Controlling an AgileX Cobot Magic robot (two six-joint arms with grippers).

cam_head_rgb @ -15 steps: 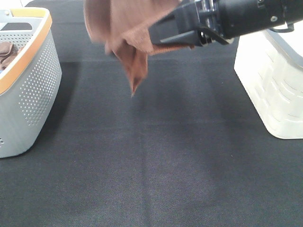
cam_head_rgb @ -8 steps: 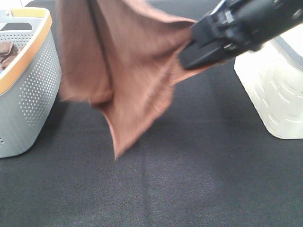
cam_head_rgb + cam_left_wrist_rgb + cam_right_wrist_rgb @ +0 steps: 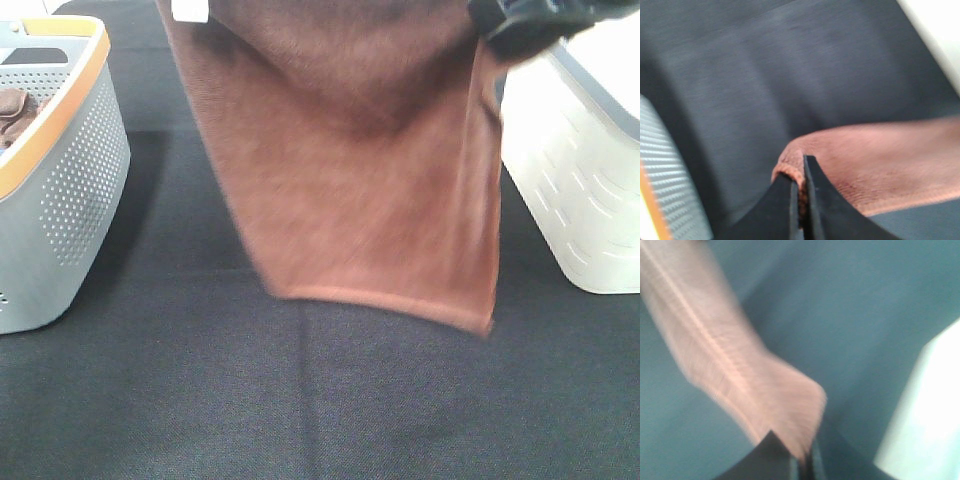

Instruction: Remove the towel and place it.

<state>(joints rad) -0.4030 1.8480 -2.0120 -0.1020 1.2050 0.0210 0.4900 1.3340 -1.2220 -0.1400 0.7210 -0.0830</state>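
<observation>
The towel [image 3: 350, 170] is a reddish-brown cloth hanging spread out as a flat sheet above the middle of the black table, its lower hem clear of the surface. A small white tag [image 3: 190, 10] shows at its upper left corner. My right gripper [image 3: 510, 30] is shut on the upper right corner; the right wrist view shows the jaws [image 3: 802, 460] pinching blurred towel [image 3: 740, 375]. My left gripper is out of the high view. In the left wrist view it [image 3: 801, 172] is shut on the towel's hem [image 3: 880, 165].
A grey perforated basket with an orange rim [image 3: 60, 200] stands at the left, with a bunched brown cloth [image 3: 12, 110] inside. A white basket [image 3: 580, 190] stands at the right. Black table covering [image 3: 300, 400] lies between and in front of them.
The towel went from a bunched, pointed hang to a wide flat sheet. The right gripper moved right and up to the top right corner of the view.
</observation>
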